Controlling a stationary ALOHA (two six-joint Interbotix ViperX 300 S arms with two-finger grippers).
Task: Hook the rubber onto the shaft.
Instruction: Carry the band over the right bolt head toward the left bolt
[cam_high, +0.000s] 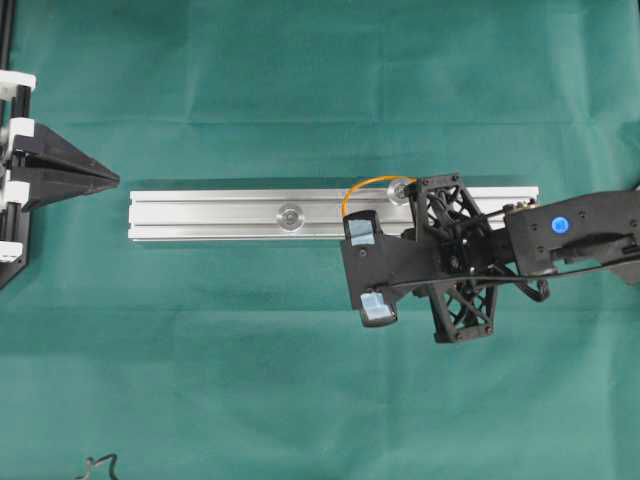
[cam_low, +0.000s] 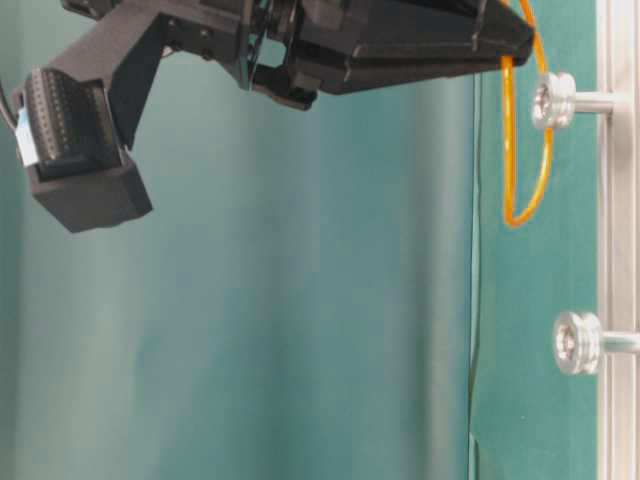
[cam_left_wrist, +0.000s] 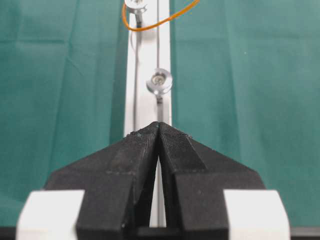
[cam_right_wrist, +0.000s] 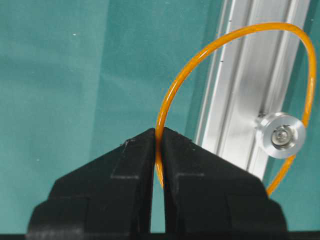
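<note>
Right tool (cam_right_wrist: 159, 136) pinches the rubber (cam_right_wrist: 200, 52); its wrist view and the table-level view show the pinch.

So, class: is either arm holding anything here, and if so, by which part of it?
The right gripper pinches the rubber between its fingers at one point on the strand; the rest of the loop arcs around a shaft. The left gripper is shut on nothing.

The rail (cam_high: 240, 215) lay lengthwise across the table's middle, w/ two shafts standing on it: one (cam_high: 291, 215) near mid-rail, the other (cam_high: 401, 190) toward the right end. The rubber (cam_high: 372, 184) looped around the right-end shaft, its near side pinched in the right gripper (cam_right_wrist: 159, 137), just beside the rail. The left gripper (cam_high: 112, 180) sat well apart, off the rail's left end, in line w/ it.
</note>
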